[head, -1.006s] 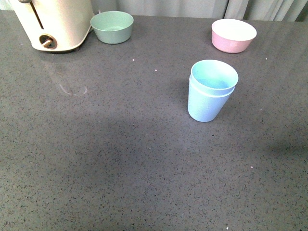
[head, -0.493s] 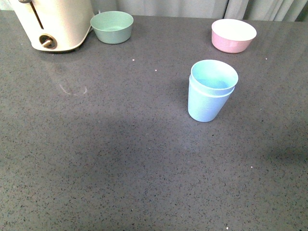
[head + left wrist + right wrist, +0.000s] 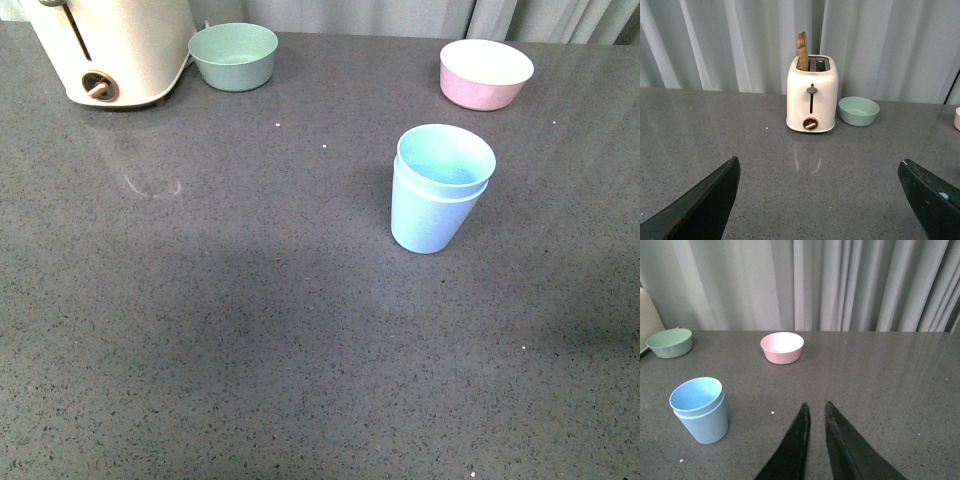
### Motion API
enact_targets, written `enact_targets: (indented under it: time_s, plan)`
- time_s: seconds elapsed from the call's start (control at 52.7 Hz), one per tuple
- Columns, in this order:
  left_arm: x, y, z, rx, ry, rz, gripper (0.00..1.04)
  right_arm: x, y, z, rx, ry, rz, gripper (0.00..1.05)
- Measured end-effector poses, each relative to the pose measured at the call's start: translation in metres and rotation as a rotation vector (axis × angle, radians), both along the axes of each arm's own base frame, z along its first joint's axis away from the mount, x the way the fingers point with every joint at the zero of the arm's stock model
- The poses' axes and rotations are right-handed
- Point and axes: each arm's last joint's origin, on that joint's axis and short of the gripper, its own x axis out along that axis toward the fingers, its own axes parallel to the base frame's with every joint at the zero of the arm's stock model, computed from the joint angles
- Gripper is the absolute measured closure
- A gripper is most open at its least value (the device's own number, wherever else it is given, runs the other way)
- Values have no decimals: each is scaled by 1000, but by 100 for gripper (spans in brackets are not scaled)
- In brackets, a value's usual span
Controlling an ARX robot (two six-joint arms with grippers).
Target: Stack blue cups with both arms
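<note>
Nothing's moved vs a sec ago in the front view, far as I can tell: the blue cups sit exactly where they were, one nested inside the other, upright on the grey bench, a bit right of centre. Neither arm shows in that view.

Left hand is wide open w/ nothing between the fingers, looking at the toaster w/ a slice sticking up, green bowl just beside it. Right hand is nearly closed, just a thin gap, holding nothing; the cups sit off to one side of it, pink bowl beyond.

Imo the stack looks done. Main risk from here: an arm swinging back in and clipping the stack, since it's tall-ish and could tip. Inner cup also looks not fully seated, so a knock could pop it out.
</note>
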Motion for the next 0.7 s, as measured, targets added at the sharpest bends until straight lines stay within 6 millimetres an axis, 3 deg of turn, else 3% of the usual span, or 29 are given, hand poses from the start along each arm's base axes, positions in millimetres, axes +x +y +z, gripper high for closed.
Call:
enact_targets:
  time_s: [0.399, 0.702]
  plan:
    - [0, 0, 0, 0, 0, 0, 9, 0, 0, 0, 0, 0, 0, 8]
    - [0, 0, 0, 0, 0, 0, 9, 0, 0, 0, 1, 0, 0, 9]
